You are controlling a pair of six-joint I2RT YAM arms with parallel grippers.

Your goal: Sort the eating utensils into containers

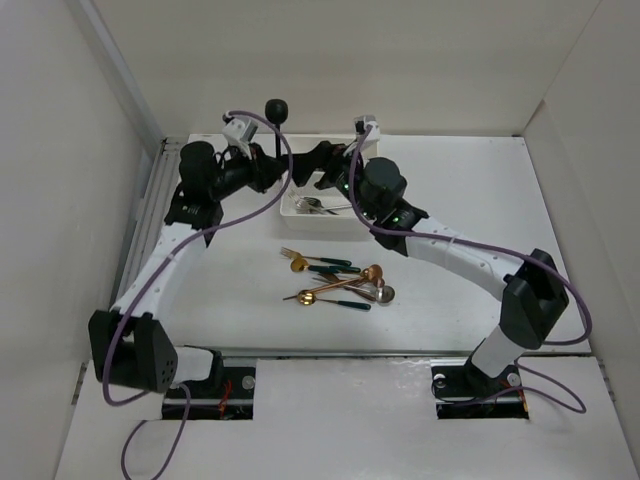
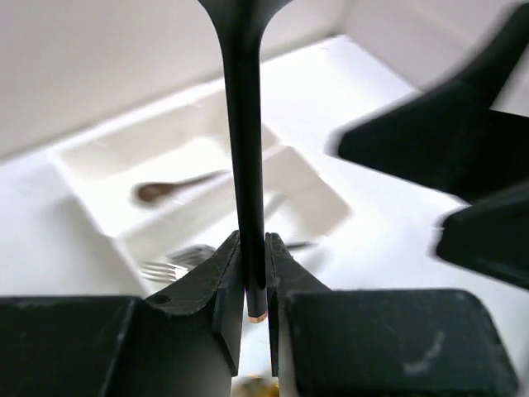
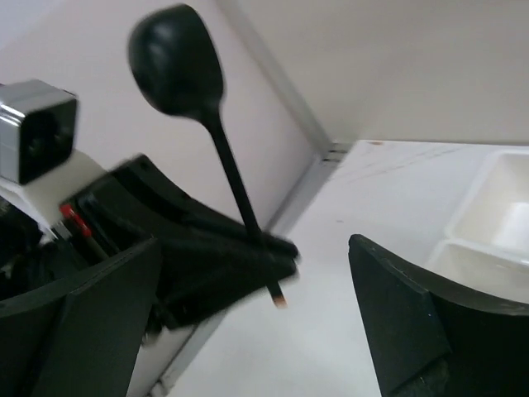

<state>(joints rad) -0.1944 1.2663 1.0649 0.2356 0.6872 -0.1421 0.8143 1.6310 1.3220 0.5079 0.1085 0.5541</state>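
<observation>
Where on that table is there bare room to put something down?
Bare table lies right of the trays and in the strip between the utensil pile and the near edge. It is crowded over the trays, where the left gripper holds a black spoon beside the open right gripper.

Upright black spoon (image 3: pixel 175 62) in left hand (image 3: pixel 264 248), white tray (image 3: pixel 496 223) nearby

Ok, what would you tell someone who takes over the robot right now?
Left gripper: shut on a black spoon, held upright near the trays.
Right gripper: open, empty, close beside it.
Done: a brown spoon lies in the far tray, and at least a fork in the near tray.
Left: place the black spoon, then sort the pile on the table.
</observation>
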